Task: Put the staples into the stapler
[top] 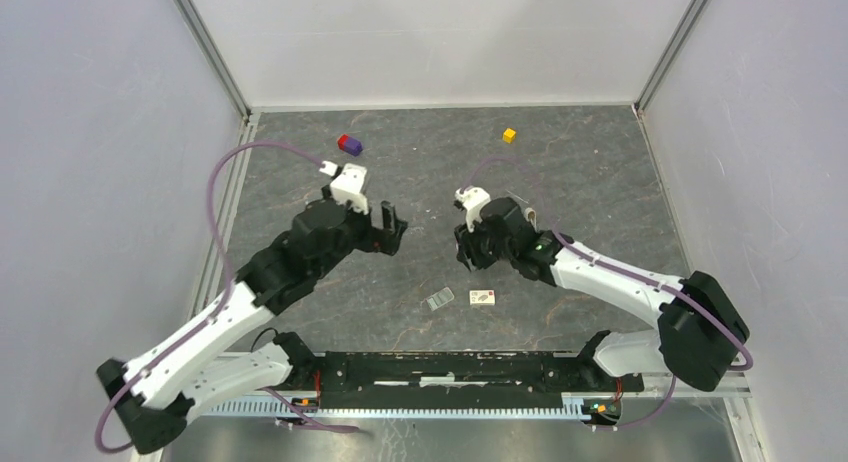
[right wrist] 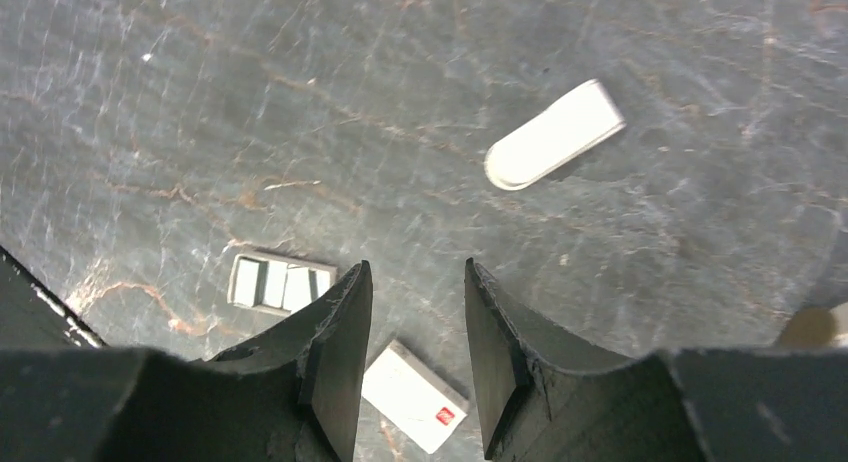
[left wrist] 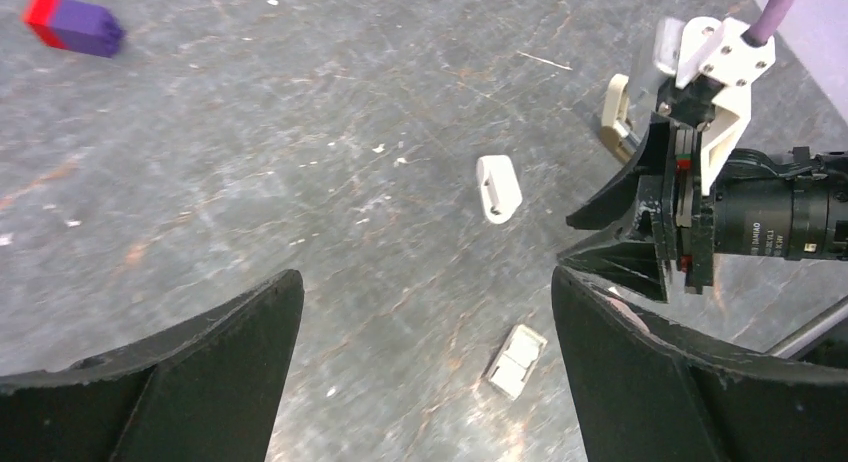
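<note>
At the far left of the worktop (top: 600, 182) we see a purple and red block (top: 349, 144) lying on its own. Near it, the left hand (left wrist: 425, 282) hangs over the stone surface with its fingers spread wide and nothing between them.

To its right, the stapler (left wrist: 498, 187) lies flat on the worktop beneath the right hand, touching neither hand. In the right wrist view the stapler (right wrist: 553, 135) shows as a white sliver with one rounded end, lying far of that hand's fingers and apart from them.

Nearer to us sits the small grey tray of staples (top: 440, 300), and just to its right a white box (top: 482, 297) with a red mark. The two are close together but not touching.

The right hand (right wrist: 415, 277) faces the left one, its fingers parted by a narrow gap and gripping nothing. The box shows below that gap.

Far off to the right, a yellow cube (top: 509, 135) lies alone.
</note>
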Tool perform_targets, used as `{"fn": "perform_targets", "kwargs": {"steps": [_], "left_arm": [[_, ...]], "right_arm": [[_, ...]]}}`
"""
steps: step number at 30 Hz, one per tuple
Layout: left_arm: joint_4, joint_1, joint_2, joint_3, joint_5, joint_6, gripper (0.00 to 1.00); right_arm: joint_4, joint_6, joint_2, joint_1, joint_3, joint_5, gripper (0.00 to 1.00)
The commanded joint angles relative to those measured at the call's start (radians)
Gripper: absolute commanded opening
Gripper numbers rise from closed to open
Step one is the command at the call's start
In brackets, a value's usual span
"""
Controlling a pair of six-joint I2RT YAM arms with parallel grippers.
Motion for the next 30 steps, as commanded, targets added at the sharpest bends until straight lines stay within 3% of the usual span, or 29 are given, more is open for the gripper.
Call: {"fn": "perform_targets", "kwargs": {"steps": [1, 11, 30], "left_arm": [[-0.202, 0.002, -0.158, -0.01, -0.072, 0.132, 1.0], [-0.203, 0.0, -0.393, -0.09, -0.208, 0.199, 1.0], [-0.222, 0.001, -0.408, -0.089, -0.259, 0.198, 1.0]], "right_arm": [[0.026, 0.038, -0.026, 0.103, -0.004, 0.097, 0.45], [-0.025, 0.017, 0.089, 0.282, 0.059, 0.191, 0.44], [-0.051, 0.048, 0.23, 0.342, 0.105, 0.213, 0.41]]}}
